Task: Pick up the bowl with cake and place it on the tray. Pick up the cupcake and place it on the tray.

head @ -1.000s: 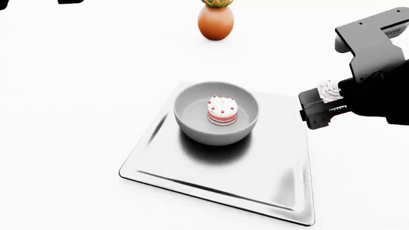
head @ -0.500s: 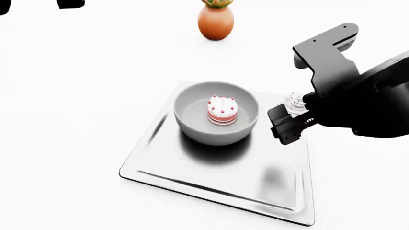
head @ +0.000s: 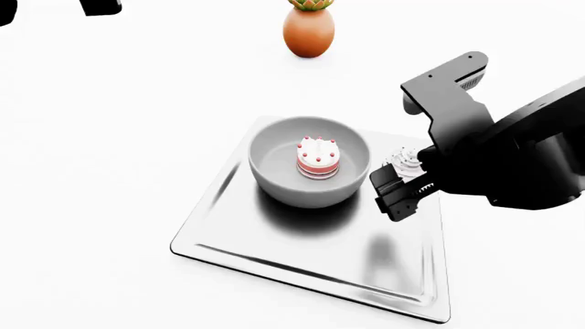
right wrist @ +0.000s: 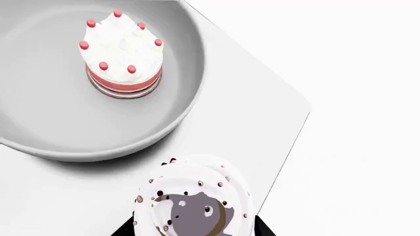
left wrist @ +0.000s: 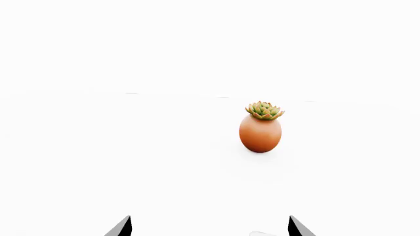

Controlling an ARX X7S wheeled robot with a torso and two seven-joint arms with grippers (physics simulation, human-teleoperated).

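Head view shows the white bench (head: 109, 137) with the tray (head: 274, 257) lying flat near its middle, corners rounded and rim thin. On the tray's far half sits the bowl (head: 274, 175), and the cake (head: 318, 157) stands upright in its centre, so the first half of the task looks done.

The right arm reaches in from the right, and the right end effector (head: 402, 184) hangs above the tray's right portion, just beside the bowl's right wall. Its jaws are closed around the cupcake (head: 403, 162), whose white frosting shows above the fingers. In the right wrist view the cupcake (right wrist: 194, 201) fills the near edge, with bare tray surface (right wrist: 249, 123) under it and the bowl (right wrist: 177, 98) close alongside; whether the wrapper clears the bowl rim cannot be told.

The relation that matters is vertical: the open tray lies straight below the held cupcake, with the bowl to the robot's left of it. A descent should land on metal, though the tight gap to the bowl is a risk.

The left end effector (left wrist: 208, 227) shows only two dark fingertips set well apart, holding nothing, facing an orange pot with a succulent (left wrist: 260, 132) at the far side of the bench.
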